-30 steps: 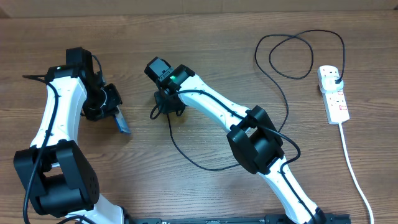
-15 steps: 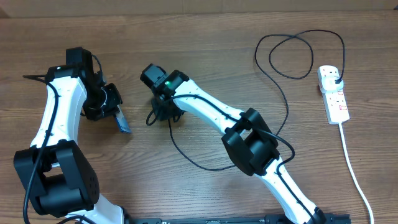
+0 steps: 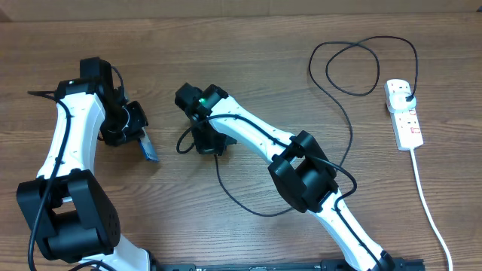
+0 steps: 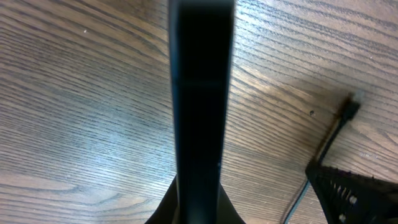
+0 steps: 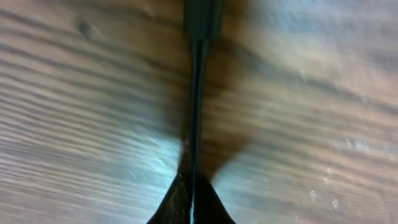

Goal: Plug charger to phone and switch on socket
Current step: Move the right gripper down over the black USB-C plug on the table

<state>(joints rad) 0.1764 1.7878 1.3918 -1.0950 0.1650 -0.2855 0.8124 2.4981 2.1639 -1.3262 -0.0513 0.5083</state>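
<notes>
Wooden table (image 3: 248, 60): both grippers clamped.
Left gripper (image 3: 138, 136) holds the phone (image 3: 148, 150); right gripper (image 3: 208, 143) pinches the charger (image 3: 350, 132) cable, socket (image 3: 404, 117) far right. Only the left wrist view shows the connector tip (image 4: 350, 111).

right gripper (image 3: 205, 143), partly open a moment earlier, now closed onto the charger (image 5: 198, 93) just behind its connector end, gripper shifted slightly away from the phone (image 3: 147, 148), slack cable bend dragged farther from the phone
</notes>
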